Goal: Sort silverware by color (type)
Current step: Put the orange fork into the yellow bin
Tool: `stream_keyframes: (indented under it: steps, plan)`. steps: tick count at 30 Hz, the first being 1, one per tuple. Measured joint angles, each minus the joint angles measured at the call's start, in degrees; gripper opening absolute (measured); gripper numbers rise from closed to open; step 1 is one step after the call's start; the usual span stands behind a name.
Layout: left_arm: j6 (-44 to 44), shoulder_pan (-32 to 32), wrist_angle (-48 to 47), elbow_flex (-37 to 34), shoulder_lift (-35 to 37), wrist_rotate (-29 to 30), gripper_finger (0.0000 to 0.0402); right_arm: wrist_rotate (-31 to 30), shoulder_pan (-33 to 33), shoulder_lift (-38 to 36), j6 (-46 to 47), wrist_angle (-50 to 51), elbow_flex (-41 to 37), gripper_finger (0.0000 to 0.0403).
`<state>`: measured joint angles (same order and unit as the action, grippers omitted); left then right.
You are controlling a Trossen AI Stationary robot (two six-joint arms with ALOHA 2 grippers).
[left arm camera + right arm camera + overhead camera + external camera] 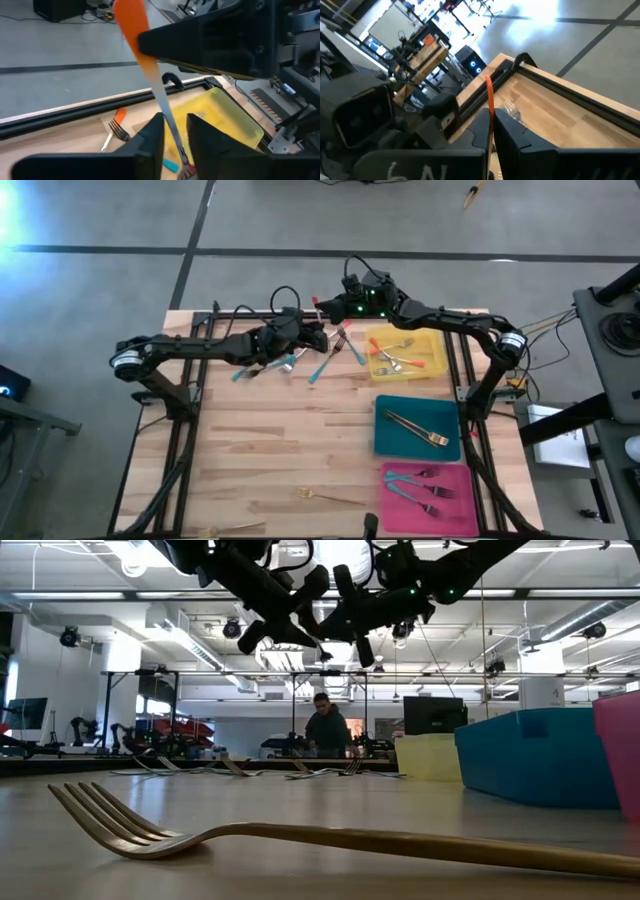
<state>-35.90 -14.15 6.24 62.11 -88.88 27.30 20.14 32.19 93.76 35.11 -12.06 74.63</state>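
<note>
The orange fork [131, 30] hangs in the air over the table's [280, 450] 12 o'clock edge, between the two arms. The right jaws are clenched on its orange handle; in the right wrist view the handle [489, 96] stands up out of the closed fingers [470, 135]. The left jaws stand released, their fingers [150, 137] on either side of the fork's metal shaft with a gap showing on both sides. The left arm [190, 348] reaches in from 9 o'clock, the right arm [455, 322] from 3 o'clock, and their tips meet near the table's far middle.

Just below them, toward 6 o'clock, loose silverware [335, 352] lies on the wood: orange and teal handles, mixed and crossing. At 3 o'clock from that pile sits the yellow tray [436, 340] with orange forks [395, 360] in it. Toward 5 o'clock from the pile lies the teal tray [395, 442] with a gold fork [418, 428]. Beyond it, at the table's 5 o'clock corner, is the pink tray [450, 515] with teal forks [415, 485].

One more gold fork [330, 496] lies alone near the 6 o'clock edge; it fills the foreground of the low view [300, 835]. A person [325, 728] stands in the room behind the table.
</note>
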Motion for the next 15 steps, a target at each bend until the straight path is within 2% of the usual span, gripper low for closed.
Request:
stream_keyframes:
  steps: [2, 4, 9, 15]
  plan:
    - [0.4, 0.02, 0.0, 0.0, 0.05, -0.81, 0.0092, 0.17, 0.69, -0.34, -2.15, 2.68, 0.01, 0.0009]
    - [0.95, 0.02, -0.04, 0.0, 0.22, -0.89, 0.0114, 0.1, 2.21, -0.93, -5.96, 10.05, 1.15, 0.0009]
    - [2.74, 0.07, -0.15, 0.0, 1.04, -0.91, 0.015, -0.89, 7.55, -3.05, -20.96, 34.97, 7.42, 0.0009]
    - [4.23, -0.02, -0.76, 0.02, 1.81, -0.91, 0.0156, -1.01, 12.83, -2.99, -41.84, 71.43, 16.09, 0.0009]
